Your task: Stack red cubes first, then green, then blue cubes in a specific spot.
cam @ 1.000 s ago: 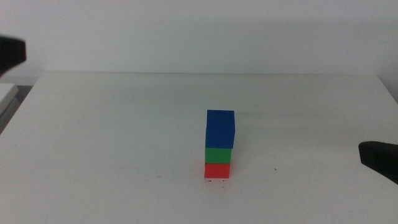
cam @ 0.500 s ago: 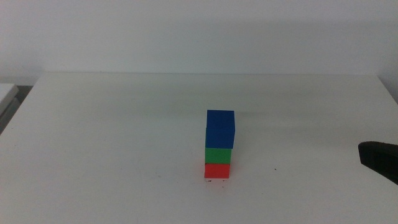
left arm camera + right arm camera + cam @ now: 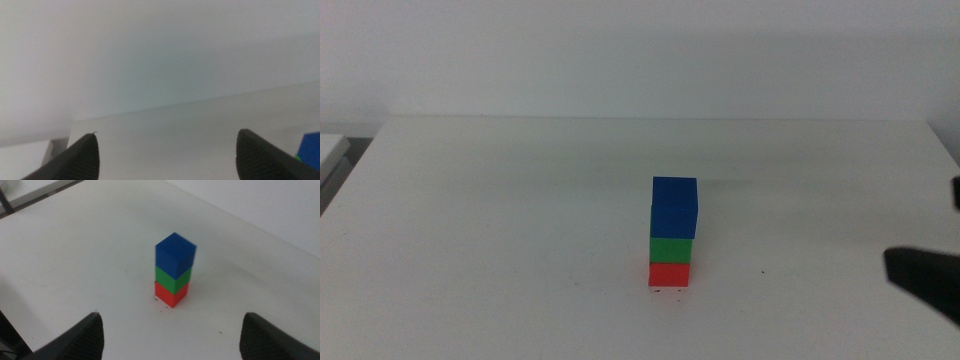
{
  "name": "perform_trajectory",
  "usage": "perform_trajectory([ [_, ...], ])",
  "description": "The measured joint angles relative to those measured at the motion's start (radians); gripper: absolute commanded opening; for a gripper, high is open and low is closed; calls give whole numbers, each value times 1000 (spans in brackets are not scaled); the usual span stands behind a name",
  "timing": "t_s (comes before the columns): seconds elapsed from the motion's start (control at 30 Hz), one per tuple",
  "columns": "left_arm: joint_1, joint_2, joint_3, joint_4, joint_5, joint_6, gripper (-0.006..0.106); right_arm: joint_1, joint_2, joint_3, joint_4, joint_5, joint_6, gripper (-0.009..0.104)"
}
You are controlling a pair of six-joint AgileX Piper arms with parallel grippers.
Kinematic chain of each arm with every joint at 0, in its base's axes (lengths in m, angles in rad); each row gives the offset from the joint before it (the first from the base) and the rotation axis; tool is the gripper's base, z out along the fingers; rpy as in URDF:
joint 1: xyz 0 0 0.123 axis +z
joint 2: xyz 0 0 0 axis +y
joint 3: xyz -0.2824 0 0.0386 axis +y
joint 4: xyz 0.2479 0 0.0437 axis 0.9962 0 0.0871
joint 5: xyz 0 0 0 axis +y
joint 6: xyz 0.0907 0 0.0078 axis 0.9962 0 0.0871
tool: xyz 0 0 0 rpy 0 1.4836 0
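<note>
A three-cube tower stands mid-table: the red cube (image 3: 669, 273) at the bottom, the green cube (image 3: 672, 249) on it and the blue cube (image 3: 675, 205) on top. Tiny black marks of the specific spot (image 3: 668, 291) peek out at the red cube's front edge. My right gripper (image 3: 171, 316) is open and empty, well back from the tower (image 3: 172, 275); it shows as a dark shape (image 3: 923, 281) at the middle view's right edge. My left gripper (image 3: 167, 134) is open and empty, out of the middle view, with the blue cube (image 3: 311, 150) just in sight beside it.
The white table's far edge (image 3: 660, 120) meets a plain wall. A pale object (image 3: 330, 150) sits off the table's left side. A lone black speck (image 3: 763, 271) lies to the right of the tower.
The left gripper has left the middle view's top-left corner. The right gripper has shifted slightly lower and inward at the right edge. The tower has not moved.
</note>
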Motion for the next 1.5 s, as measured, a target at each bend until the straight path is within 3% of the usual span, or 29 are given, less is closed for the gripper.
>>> perform_trajectory([
  [0.2, 0, -41, 197, 0, -220, 0, 94, -76, -6, 170, 21, -238, 0, 93],
  [0.43, 0, -142, 473, 0, -406, 2, 94, -359, -8, 358, 157, -407, 0, 93],
  [0.53, 0, -204, 568, 0, -431, 2, 94, -473, -36, 434, 171, -486, 0, 93],
  [0.6, 0, -252, 629, -5, -433, 2, 94, -542, -77, 487, 148, -519, 0, 93],
  [0.87, 0, -497, 813, -9, -435, 2, 94, -727, -335, 664, 96, -533, 0, 93],
  [1.23, 0, -514, 824, 1, -456, 4, 94, -868, -664, 779, 83, -455, 0, 93],
  [1.5, 0, -514, 824, 17, -456, 4, 94, -872, -668, 783, 196, -449, 0, 93],
])
